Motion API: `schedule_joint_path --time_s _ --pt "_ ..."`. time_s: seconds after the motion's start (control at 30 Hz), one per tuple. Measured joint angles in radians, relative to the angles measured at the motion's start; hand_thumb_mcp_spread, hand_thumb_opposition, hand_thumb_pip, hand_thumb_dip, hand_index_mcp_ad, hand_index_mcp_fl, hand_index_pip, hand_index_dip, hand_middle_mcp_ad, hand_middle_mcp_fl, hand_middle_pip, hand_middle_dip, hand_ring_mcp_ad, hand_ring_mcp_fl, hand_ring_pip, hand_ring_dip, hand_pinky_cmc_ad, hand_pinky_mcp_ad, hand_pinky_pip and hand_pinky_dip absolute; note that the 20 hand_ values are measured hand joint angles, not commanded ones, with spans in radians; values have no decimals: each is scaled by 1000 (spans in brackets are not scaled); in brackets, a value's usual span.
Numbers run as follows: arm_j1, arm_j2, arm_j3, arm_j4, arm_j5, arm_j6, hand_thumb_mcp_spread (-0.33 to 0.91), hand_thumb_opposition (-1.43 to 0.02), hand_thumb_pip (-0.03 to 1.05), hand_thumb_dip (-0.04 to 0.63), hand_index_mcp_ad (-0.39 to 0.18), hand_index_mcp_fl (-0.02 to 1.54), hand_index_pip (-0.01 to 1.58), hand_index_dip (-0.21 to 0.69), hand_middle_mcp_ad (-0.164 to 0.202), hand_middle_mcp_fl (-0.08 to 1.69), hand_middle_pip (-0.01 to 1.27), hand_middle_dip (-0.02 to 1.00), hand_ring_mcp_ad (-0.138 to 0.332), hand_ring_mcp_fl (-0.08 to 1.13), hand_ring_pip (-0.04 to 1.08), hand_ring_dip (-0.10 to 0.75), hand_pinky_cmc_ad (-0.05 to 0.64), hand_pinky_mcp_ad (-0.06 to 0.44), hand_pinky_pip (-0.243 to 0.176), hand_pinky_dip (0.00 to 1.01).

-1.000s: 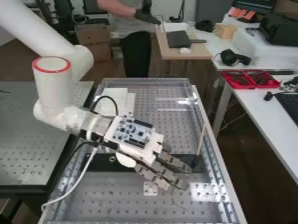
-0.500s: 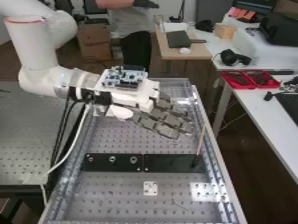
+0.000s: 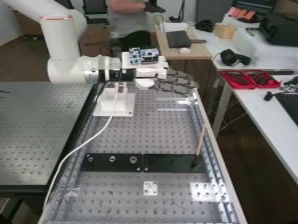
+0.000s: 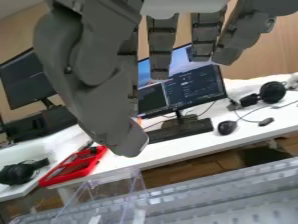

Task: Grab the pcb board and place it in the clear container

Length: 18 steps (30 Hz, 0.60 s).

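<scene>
In the high view the hand (image 3: 174, 82) is over the far end of the perforated bench, palm down, fingers straight towards the right rail. A blue-and-white pcb board (image 3: 144, 56) sits on top of the hand's white housing. Just below the fingers, faint bright edges (image 3: 173, 109) of a see-through object mark the bench's far right part. The wrist view has the hand (image 4: 161, 45) with fingers extended and the thumb large in front, nothing between them. Beyond the thumb's tip stands a clear container (image 4: 110, 192) with thin transparent walls.
Two black plates (image 3: 113, 161) lie across the bench, with a thin upright stick (image 3: 200, 141) at their right end. A white stand (image 3: 114, 102) is behind, near the left rail. Red trays (image 3: 250, 79) and headphones (image 3: 233, 57) lie on the side table.
The hand has moved from over the black plates towards the bench's far end, turning so that its fingers point right. The white stand and faint bright edges are uncovered. The fingers remain extended.
</scene>
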Motion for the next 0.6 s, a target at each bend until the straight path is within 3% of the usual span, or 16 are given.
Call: schedule_joint_path --time_s 0.43,0.6 --pt "60 -233 207 -48 -3 44 508 -1044 709 347 -99 559 1377 173 52 185 133 192 202 14 91 21 291 168 -75 180" --pt "72 -279 245 -81 9 49 511 -1044 709 347 -99 559 1377 173 52 185 136 194 204 14 93 23 291 164 -75 180"
